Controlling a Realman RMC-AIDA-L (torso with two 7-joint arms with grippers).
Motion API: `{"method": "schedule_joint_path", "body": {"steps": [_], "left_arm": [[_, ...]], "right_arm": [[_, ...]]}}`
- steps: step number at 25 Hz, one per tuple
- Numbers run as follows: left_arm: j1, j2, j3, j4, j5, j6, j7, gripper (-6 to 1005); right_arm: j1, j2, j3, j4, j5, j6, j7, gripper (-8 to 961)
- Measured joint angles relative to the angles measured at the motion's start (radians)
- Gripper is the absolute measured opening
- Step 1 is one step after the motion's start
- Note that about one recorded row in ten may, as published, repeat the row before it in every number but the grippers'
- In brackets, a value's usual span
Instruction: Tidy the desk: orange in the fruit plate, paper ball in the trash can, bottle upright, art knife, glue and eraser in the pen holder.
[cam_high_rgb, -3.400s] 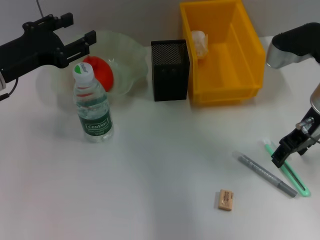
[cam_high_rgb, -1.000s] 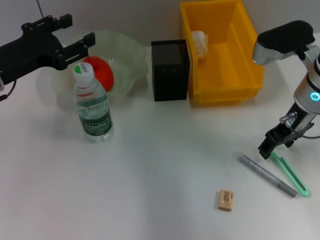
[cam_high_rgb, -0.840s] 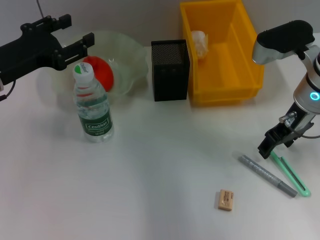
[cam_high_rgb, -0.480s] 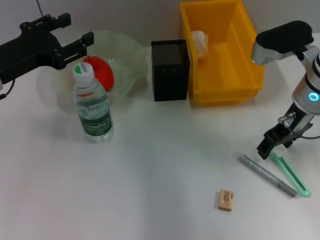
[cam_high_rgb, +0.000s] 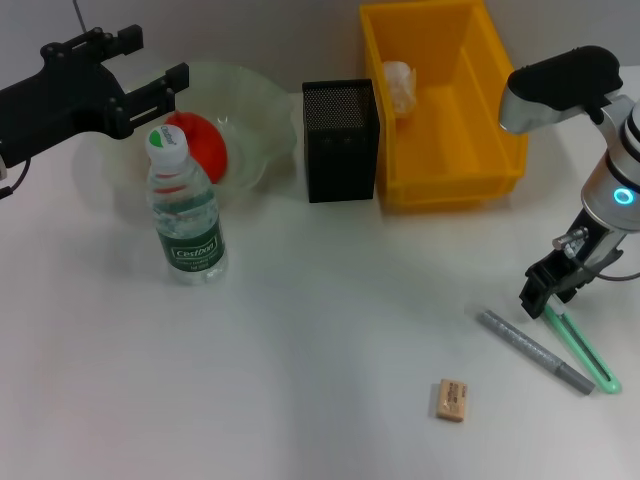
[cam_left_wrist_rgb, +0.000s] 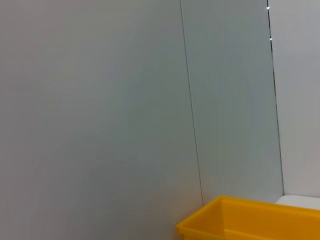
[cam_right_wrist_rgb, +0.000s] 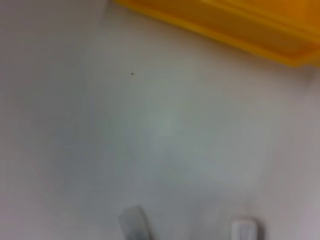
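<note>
A: Far left first. What's the left gripper (cam_high_rgb: 165, 85) doing?

B: Raised at the back left, over the back-left rim of the fruit plate (cam_high_rgb: 255, 105). Two black fingers (cam_high_rgb: 160, 95) spread apart, nothing between them. Its wrist camera sees only a wall and a corner of the trash can (cam_left_wrist_rgb: 250, 220).

A: Plate contents?

B: The orange (cam_high_rgb: 200, 145) sits in the pale-green plate. The bottle (cam_high_rgb: 186, 212) stands upright on the table (cam_high_rgb: 300, 350), just in front of the plate, cap overlapping the orange in the head view.

A: Middle?

B: The pen holder (cam_high_rgb: 340, 140), black mesh, stands between plate and yellow trash can (cam_high_rgb: 445, 100), close against the bin's left wall. I can't see whether anything is in the holder. The paper ball (cam_high_rgb: 398, 82) lies inside the bin at its back left corner.

A: Front of the table?

B: The eraser (cam_high_rgb: 452, 400), tan, lies flat by itself, front centre-right, well apart from the holder. To its right a grey pen-like stick (cam_high_rgb: 535, 350) lies on a diagonal, and just beside that a green flat tool (cam_high_rgb: 578, 348), probably the art knife, though it's too thin to be sure.

A: Right gripper?

B: The right gripper (cam_high_rgb: 545, 292) hangs low over the table at the far end of the green tool, right beside it. Fingers: still open, but closing. The right wrist view shows the bin's edge (cam_right_wrist_rgb: 220, 30) and two blurred object ends on the table.
</note>
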Motion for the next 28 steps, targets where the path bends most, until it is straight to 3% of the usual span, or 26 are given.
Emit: {"method": "schedule_joint_path", "body": {"steps": [5, 28], "left_arm": [[0.000, 0.000, -0.001, 0.000, 0.000, 0.000, 0.000, 685], [0.003, 0.003, -0.005, 0.002, 0.000, 0.000, 0.011, 686]], "right_arm": [[0.000, -0.001, 0.000, 0.000, 0.000, 0.003, 0.000, 441], [0.012, 0.000, 0.000, 0.029, 0.000, 0.016, 0.002, 378]]}}
